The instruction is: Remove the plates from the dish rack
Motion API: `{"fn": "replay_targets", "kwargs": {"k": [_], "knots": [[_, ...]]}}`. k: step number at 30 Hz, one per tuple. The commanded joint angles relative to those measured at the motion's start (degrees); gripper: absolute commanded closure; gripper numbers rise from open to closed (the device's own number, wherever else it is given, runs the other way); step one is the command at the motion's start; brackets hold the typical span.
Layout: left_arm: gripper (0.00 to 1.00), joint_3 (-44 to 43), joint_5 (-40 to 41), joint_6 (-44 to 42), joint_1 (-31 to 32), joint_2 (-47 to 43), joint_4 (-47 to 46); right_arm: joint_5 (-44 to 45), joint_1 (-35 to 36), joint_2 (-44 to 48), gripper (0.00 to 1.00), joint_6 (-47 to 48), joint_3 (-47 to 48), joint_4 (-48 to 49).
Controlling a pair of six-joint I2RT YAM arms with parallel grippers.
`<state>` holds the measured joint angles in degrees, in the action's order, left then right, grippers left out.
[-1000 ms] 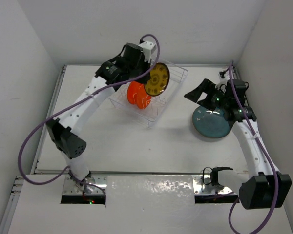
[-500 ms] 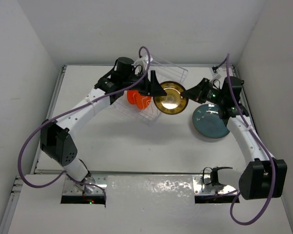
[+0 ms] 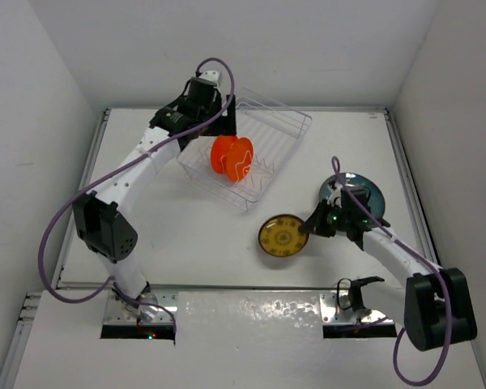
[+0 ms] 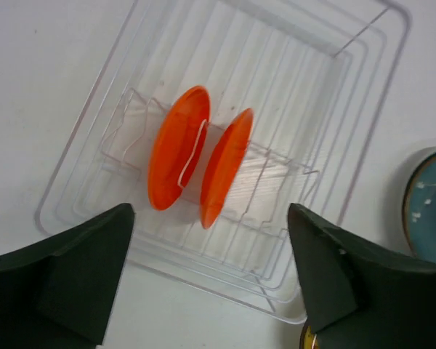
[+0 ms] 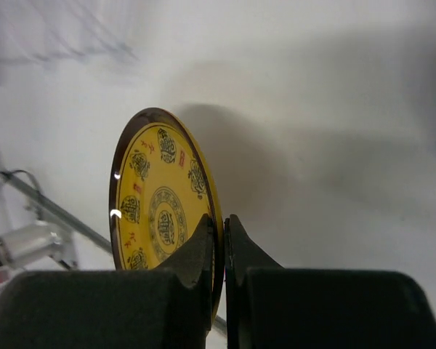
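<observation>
The dish rack [image 3: 267, 134] stands at the back of the table with two small orange plates [image 3: 223, 154] [image 3: 242, 160] upright in its tines. My left gripper [image 3: 217, 128] hovers open over the rack's left side. In the left wrist view the orange plates [image 4: 176, 156] [image 4: 225, 167] stand in the rack [image 4: 349, 145] beyond my open left gripper [image 4: 211, 280], nothing between its fingers. My right gripper [image 3: 309, 228] is shut on the rim of the yellow-brown patterned plate [image 3: 281, 236], in front of the rack. The right wrist view shows the right gripper [image 5: 221, 233] pinching that plate [image 5: 156, 211].
A teal-faced plate with a dark rim [image 3: 371, 193] lies flat on the table at the right, partly under my right arm, and shows at the edge of the left wrist view [image 4: 430, 203]. White walls close the table on three sides.
The yellow plate passed from my left gripper to my right, which shut on it and carried it toward the near middle. My left gripper opened and drew back over the rack.
</observation>
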<state>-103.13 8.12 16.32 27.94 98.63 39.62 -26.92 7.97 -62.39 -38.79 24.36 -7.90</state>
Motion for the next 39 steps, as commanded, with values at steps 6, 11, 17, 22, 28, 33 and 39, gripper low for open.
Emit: {"fn": "replay_targets", "kwargs": {"k": [6, 11, 17, 22, 28, 33, 39], "knots": [[0.44, -0.9, 1.9, -8.0, -0.1, 8.2, -1.7, 9.7, 7.7, -7.3, 0.71, -0.1, -3.5, 13.1], [0.48, -2.0, 1.1, -9.5, -0.1, 12.7, -1.9, 13.4, 12.2, -7.6, 0.16, 0.8, -0.1, 8.1], [0.59, -3.7, -2.6, -10.3, -0.1, 17.6, -2.2, 19.6, 12.3, -0.1, 0.01, 3.6, 5.6, -5.7], [0.89, -5.5, -4.1, -10.3, -0.1, 20.5, -1.7, 20.9, 12.3, 0.2, 0.01, 4.9, 11.2, -12.7], [1.0, -12.2, 2.8, -13.1, -0.2, 18.5, 5.2, 23.2, 12.3, -0.7, 0.01, 4.3, 19.8, -22.7], [1.0, -12.7, 5.4, -15.8, 0.0, 10.3, 6.8, 19.0, 12.3, -1.1, 0.01, 2.2, 26.7, -24.0], [1.0, -14.6, -14.8, -12.7, -0.2, 4.3, 5.0, 3.8, 12.3, -3.7, 0.01, 4.4, 33.5, -8.3]]}}
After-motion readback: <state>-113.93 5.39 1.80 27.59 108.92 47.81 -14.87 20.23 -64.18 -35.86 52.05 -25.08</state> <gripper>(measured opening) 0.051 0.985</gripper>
